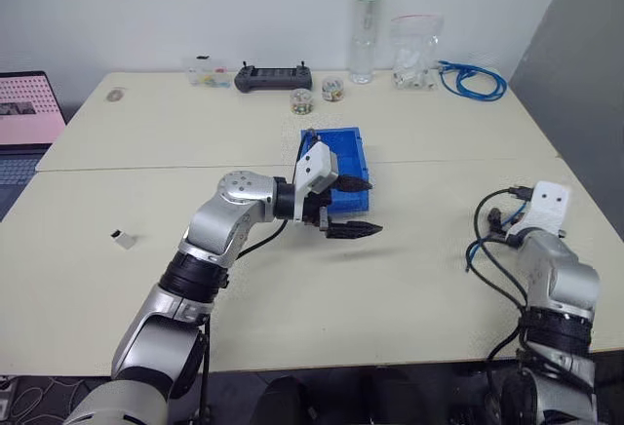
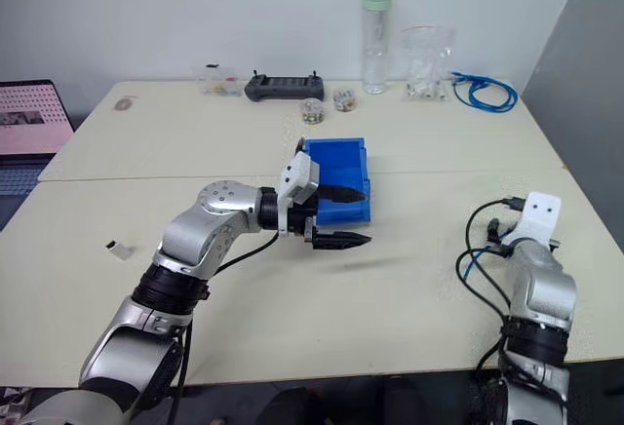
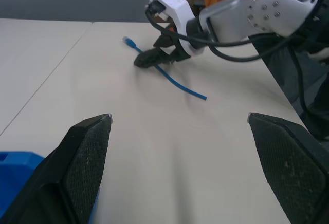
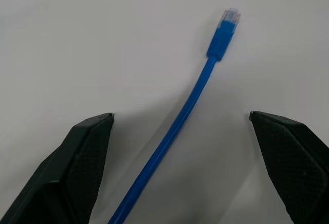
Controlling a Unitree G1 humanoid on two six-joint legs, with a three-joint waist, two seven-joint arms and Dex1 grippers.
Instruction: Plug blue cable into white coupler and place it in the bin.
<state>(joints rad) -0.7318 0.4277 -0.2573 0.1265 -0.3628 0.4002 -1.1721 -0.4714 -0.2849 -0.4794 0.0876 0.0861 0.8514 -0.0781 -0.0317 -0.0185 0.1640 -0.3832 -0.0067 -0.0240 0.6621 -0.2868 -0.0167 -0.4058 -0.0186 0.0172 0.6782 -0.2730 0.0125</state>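
The blue cable [image 4: 191,107] lies loose on the table near the right edge, its clear plug [image 4: 230,16] pointing away. My right gripper [image 4: 180,115] hovers just over it, open, a finger on each side and nothing held. In the left wrist view the right gripper [image 3: 152,58] sits above the cable [image 3: 175,79]. My left gripper [image 1: 375,208] is open and empty, pointing right, just in front of the blue bin [image 1: 331,134]. The white coupler [image 1: 123,240] rests far to the left on the table, apart from both grippers.
Along the table's far edge stand a black controller [image 1: 273,77], two small jars [image 1: 301,101], a tall clear bottle [image 1: 368,25], a plastic bag [image 1: 414,50] and a coiled blue cable bundle [image 1: 473,80]. A laptop [image 1: 29,108] sits at the far left.
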